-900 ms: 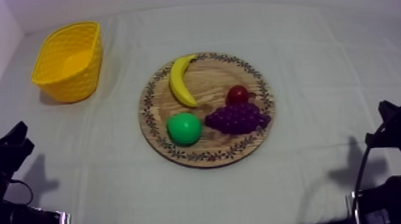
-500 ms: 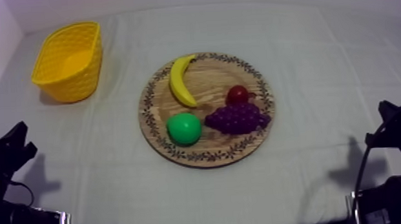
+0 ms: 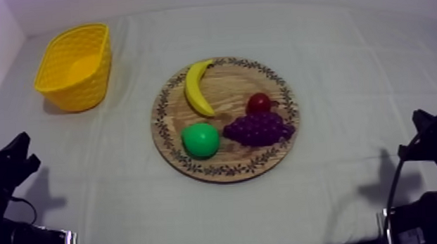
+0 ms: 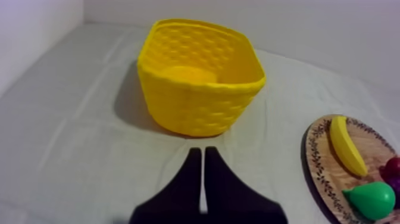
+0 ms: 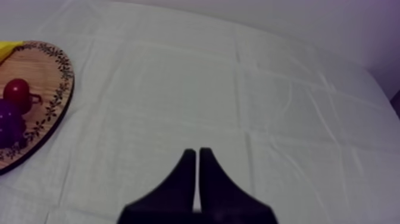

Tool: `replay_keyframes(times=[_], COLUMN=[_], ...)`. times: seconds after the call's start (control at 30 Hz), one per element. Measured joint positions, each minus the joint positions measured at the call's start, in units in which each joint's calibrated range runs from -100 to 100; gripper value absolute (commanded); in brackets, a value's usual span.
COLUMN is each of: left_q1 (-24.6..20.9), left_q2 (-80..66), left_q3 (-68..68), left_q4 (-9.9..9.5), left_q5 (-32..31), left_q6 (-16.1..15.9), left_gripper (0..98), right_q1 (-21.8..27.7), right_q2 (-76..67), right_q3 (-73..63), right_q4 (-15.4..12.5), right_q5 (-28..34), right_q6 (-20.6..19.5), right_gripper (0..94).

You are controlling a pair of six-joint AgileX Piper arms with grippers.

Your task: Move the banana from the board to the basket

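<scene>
Step in hand: none begun. The task is judged to stand at its start, with the reach toward the fruit not yet made.

Banana [image 3: 197, 88]: lying flat on the wooden board [image 3: 226, 77], on its left far part, curved along the patterned rim. Its nearer end comes close to the pear [image 3: 200, 140]; whether they touch cannot be told. The bunch of grapes [image 3: 258, 129] and the small red fruit [image 3: 259, 102] lie on the board's right part, apart from the banana.

Yellow basket [image 3: 79, 91]: set at the table's far left, well apart from the board, with its mouth up.

Left gripper [image 4: 199, 150]: fingers pressed together in a narrow wedge, nothing held, well above the cloth and pointed at the basket. Right gripper [image 5: 197, 151]: likewise closed on nothing, over bare cloth beside the board's right rim.

Next move, as judged: the left arm is the better placed, since both banana and basket lie on its side. Its fingers would have to be parted, carried over the banana's middle, turned across its width and lowered, with the pear kept clear.

Views compared: the whole layout and the gap between board and basket are given from the top. How the fingers stand is read from the wrist views. From the left wrist the basket's inside is seen, with no fruit in it.
</scene>
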Motion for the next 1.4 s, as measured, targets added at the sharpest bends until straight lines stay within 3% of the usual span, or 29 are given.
replay_keyframes(times=[0.27,0.37,0.43,0.67,0.93,1.13,1.4], left_q1=[2.48,4.41,6.02,12.20,19.78,24.15,26.59], left_q2=[13.46,20.22,25.22,42.30,60.37,71.60,83.50], left_q3=[-6.48,-11.90,-16.44,-33.79,-54.99,-67.39,-75.67], left_q4=[0.53,-0.57,-2.33,-5.74,-6.78,-6.03,-3.32], left_q5=[-6.80,-6.65,-5.40,0.50,12.04,18.70,20.15], left_q6=[3.50,5.46,7.53,13.32,17.90,18.99,17.31], left_gripper=[0.1,0.1,0.1,0.1,0.1,0.1,3.1], right_q1=[0.00,0.00,0.00,0.00,0.00,0.00,0.00], right_q2=[0.00,0.00,0.00,0.00,0.00,0.00,0.00], right_q3=[0.00,0.00,0.00,0.00,0.00,0.00,0.00], right_q4=[0.00,0.00,0.00,0.00,0.00,0.00,0.00], right_q5=[0.00,0.00,0.00,0.00,0.00,0.00,0.00], right_q6=[0.11,0.11,0.11,0.11,0.11,0.11,0.11], right_gripper=[0.3,0.3,0.3,0.3,0.3,0.3,0.3])
